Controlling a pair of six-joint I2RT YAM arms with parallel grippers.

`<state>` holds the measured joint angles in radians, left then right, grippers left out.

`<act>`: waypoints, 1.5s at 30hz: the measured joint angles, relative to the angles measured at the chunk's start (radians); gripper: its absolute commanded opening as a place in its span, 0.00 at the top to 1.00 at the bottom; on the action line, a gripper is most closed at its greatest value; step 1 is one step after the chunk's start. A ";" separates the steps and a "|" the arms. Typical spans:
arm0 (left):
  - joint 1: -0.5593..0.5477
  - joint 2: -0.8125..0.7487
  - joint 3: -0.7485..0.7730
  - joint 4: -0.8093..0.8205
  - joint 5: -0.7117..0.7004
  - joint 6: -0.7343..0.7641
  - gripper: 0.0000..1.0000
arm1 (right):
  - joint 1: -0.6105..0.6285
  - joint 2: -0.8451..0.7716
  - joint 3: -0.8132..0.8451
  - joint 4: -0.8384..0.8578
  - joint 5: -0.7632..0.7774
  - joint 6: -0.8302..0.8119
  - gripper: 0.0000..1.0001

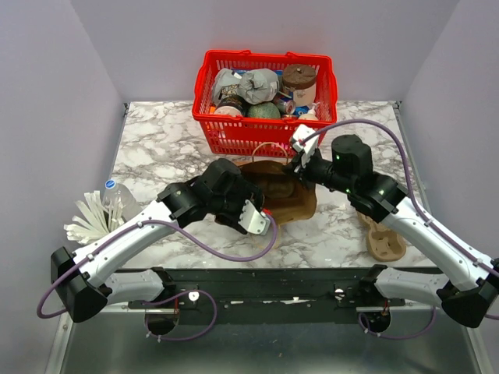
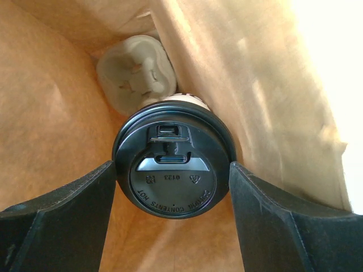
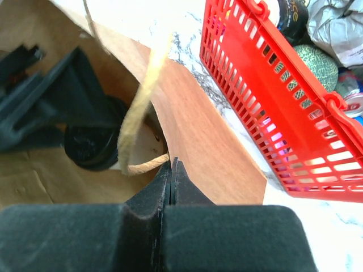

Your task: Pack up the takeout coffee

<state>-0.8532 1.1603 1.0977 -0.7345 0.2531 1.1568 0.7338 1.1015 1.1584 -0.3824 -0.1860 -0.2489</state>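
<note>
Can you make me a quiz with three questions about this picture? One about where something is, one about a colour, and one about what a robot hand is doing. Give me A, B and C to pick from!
1. Where is the coffee cup?
A. In the red basket.
B. Inside the brown paper bag.
C. On the table next to the water bottle.

2. What colour is the cup's lid?
A. Black.
B. Red.
C. White.

3. What is the right gripper doing?
A. Standing wide open over the basket.
B. Shut on the edge of the paper bag.
C. Holding the water bottle.

Answers:
1 B: the left wrist view shows brown paper all around the cup.
2 A: the round lid is black all over.
3 B: its jaws are pressed together on the bag's rim, beside the twine handle.
</note>
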 measured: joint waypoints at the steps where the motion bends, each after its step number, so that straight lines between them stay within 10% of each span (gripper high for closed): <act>1: 0.000 -0.003 -0.003 0.002 -0.005 0.005 1.00 | 0.000 0.013 0.014 -0.001 0.003 0.017 0.99; 45: -0.016 -0.024 0.032 0.109 -0.136 -0.299 1.00 | 0.006 0.016 0.007 0.016 0.015 0.185 1.00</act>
<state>-0.8688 1.1358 1.1297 -0.6250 0.1173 0.8577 0.7403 1.1172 1.1652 -0.3660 -0.1711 -0.0643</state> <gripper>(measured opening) 0.821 0.012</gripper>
